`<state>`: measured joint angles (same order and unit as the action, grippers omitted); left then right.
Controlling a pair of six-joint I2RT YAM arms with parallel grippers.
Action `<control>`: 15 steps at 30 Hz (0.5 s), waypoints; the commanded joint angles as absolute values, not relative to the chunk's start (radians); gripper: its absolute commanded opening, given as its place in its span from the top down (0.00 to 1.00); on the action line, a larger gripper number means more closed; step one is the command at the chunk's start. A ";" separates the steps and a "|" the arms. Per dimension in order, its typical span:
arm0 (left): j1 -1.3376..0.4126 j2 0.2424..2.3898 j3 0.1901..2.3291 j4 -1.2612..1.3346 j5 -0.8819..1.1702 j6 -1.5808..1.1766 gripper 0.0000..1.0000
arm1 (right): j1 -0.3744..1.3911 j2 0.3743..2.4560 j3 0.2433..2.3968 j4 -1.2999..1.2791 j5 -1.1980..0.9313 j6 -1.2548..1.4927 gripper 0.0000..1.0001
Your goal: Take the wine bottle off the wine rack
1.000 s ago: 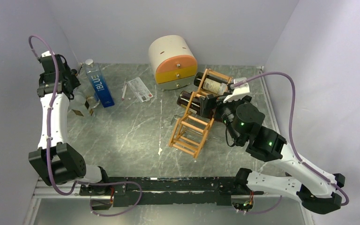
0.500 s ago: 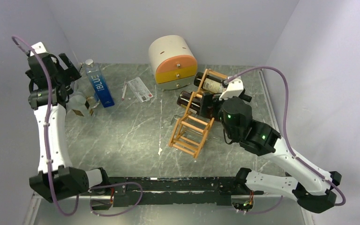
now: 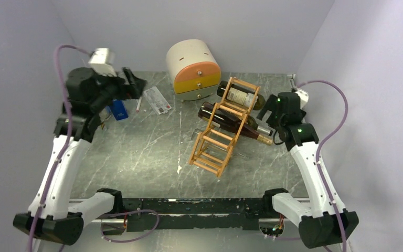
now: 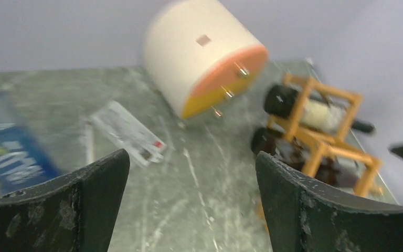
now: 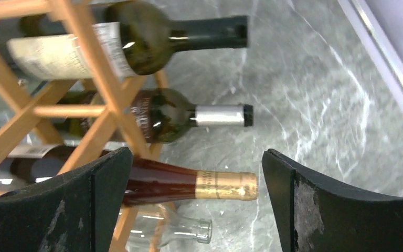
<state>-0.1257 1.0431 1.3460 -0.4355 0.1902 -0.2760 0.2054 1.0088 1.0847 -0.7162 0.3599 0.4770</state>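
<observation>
Right, quick status. Grey marbled table [image 3: 152,152], round cream-and-orange drawer box [image 3: 191,65] at the back. The wine rack [image 3: 218,139] is just in front and right of it, sitting skewed with its bottle necks poking out toward the right arm. Three bottles sit in the slats: green bottle [image 5: 136,44] with a pale label on top, silver-capped bottle [image 5: 189,115] under it, gold-foil bottle [image 5: 189,186] lowest. A clear bottle [image 5: 173,233] shows beneath; can't tell if it's in the rack or on the table. None is off the rack yet. Right gripper [image 5: 195,154] hangs just off the neck ends, fingers spread wide, pinching nothing. My guess is the gold-foil bottle is the target, since its neck lines up between the fingers. Left gripper [image 4: 191,156] is well apart, over by the blue bottle [image 3: 118,109] and the card [image 3: 156,100], fingers also spread, empty. Risks as I see them: the rack looks light and nothing braces it, so a pull along the neck may drag the whole rack, or tip it and roll the other bottles out. The foil neck is smooth and tapered, so a grip there could slip. Pulling off-axis would jam the shoulder against a slat. Left arm is too far to catch anything.
</observation>
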 commanded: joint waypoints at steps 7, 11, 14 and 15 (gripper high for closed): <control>-0.479 1.176 1.257 -0.313 0.334 -0.201 0.08 | 0.025 1.028 1.051 -1.025 0.435 1.160 0.00; -0.519 1.197 1.198 -0.258 0.522 -0.181 0.10 | 0.025 1.052 1.037 -1.041 0.375 1.322 0.00; -0.570 1.200 1.149 -0.238 0.548 -0.168 0.11 | 0.026 1.023 0.994 -1.009 0.330 1.416 0.01; -0.583 1.200 1.130 -0.226 0.547 -0.170 0.11 | 0.026 1.009 0.963 -0.988 0.310 1.451 0.03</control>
